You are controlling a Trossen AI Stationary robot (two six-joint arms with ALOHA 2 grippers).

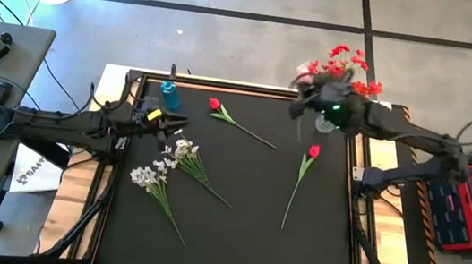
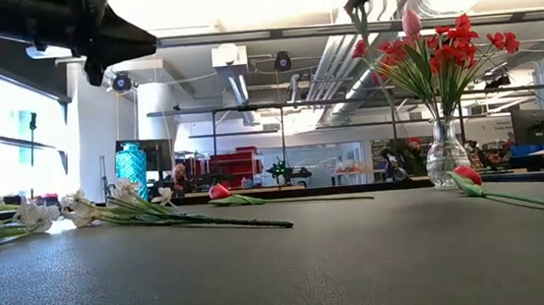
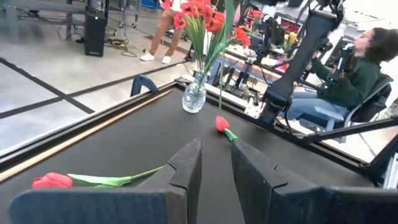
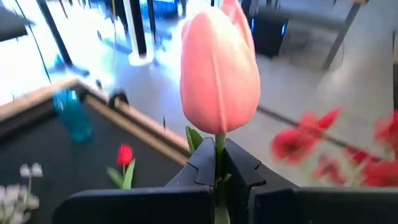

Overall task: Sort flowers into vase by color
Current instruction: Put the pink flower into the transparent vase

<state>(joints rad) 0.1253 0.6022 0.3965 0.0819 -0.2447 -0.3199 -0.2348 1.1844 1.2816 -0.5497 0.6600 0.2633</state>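
Pink tulip (image 4: 219,78) is pinched by its stem in your right gripper (image 4: 219,163), whose jaws are closed on it, held high over the glass vase (image 2: 446,155) at the table's far right corner. Red sprays (image 1: 345,62) already fill that vase, so bring the stem down plumb through a gap between them and let go only once the stem is well inside the neck. Two red buds (image 1: 313,150) and the white sprays (image 1: 181,152) lie on the black mat (image 1: 234,222). Your left gripper (image 3: 214,163) waits near the blue vase (image 1: 169,95), fingers slightly parted, holding nothing. Large dark lettering, seemingly "PSA…", shows on the white item below your left arm.
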